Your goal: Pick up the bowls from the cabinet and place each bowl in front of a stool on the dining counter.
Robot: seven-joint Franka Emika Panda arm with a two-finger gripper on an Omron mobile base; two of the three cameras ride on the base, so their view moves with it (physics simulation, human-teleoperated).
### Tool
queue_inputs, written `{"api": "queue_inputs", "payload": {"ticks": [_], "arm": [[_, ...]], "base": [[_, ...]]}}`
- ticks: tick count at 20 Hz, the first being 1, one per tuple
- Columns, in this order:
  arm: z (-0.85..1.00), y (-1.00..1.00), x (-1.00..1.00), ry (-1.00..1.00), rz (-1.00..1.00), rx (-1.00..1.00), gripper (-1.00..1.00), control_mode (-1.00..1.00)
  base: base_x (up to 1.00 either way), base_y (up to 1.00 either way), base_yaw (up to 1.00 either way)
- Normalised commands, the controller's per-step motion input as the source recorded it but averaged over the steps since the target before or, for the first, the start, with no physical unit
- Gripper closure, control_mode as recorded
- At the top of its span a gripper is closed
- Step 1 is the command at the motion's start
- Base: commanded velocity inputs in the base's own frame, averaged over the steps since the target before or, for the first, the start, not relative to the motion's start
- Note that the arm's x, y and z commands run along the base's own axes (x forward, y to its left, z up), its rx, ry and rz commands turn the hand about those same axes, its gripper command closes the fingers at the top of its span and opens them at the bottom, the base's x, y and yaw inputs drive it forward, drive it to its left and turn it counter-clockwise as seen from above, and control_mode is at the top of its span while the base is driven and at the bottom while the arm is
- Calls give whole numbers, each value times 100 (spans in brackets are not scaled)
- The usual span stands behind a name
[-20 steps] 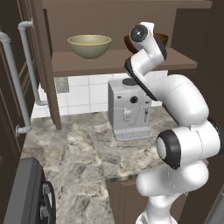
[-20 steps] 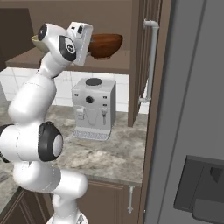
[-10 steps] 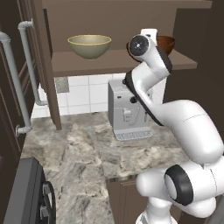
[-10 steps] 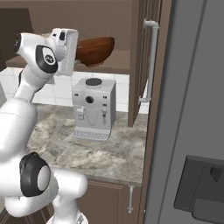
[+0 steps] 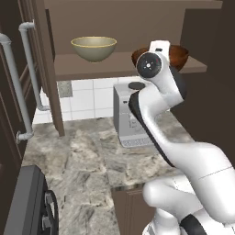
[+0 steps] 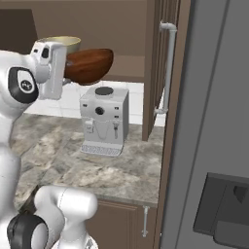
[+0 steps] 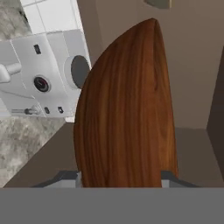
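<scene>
My jaws are closed partway on the reddish-brown bowl [image 7: 127, 113], which stands between them as far as I can make out; my fingertips are hidden behind its wood-grained wall, so I cannot see the contact itself. In the hand view the bowl is seen edge-on, rising from 6 o'clock to a point near 12 o'clock. In the right base view my gripper [image 6: 62, 73] is hidden behind the white hand at about 9 o'clock from the bowl [image 6: 90, 64], and the bowl hangs tilted in the air, clear of the shelf, out in front of the cabinet [image 6: 131, 29] and above the coffee machine [image 6: 103, 120]. In the left base view the same bowl [image 5: 176, 56] peeks out at 3 o'clock from behind my wrist, level with the shelf edge. The olive-beige bowl [image 5: 94, 47] sits upright on the shelf at 9 o'clock from my hand, well apart from the held one. Below, the coffee machine stands on the marbled worktop [image 5: 87, 160] against the white tiled wall [image 5: 87, 98]. A grey tubular handle [image 6: 167, 68] runs down the open cabinet door at 3 o'clock in the right base view.
</scene>
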Motion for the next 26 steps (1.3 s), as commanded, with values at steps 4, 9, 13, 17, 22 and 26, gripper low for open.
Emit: {"api": "queue_inputs", "payload": {"ticks": [4, 9, 13, 17, 22, 26], "arm": [[0, 28, -92, 0, 0, 4, 100, -100], [4, 35, -98, -5, 0, 9, 100, -100], [0, 31, -96, -2, 0, 14, 100, -100], [0, 17, -82, 0, -3, 19, 100, -100], [0, 4, -70, 0, -4, 8, 100, -100], [-12, 0, -25, 5, -3, -1, 100, -100]], "base": [[0, 0, 0], [0, 0, 0], [0, 0, 0], [0, 0, 0], [0, 0, 0], [0, 0, 0]]}}
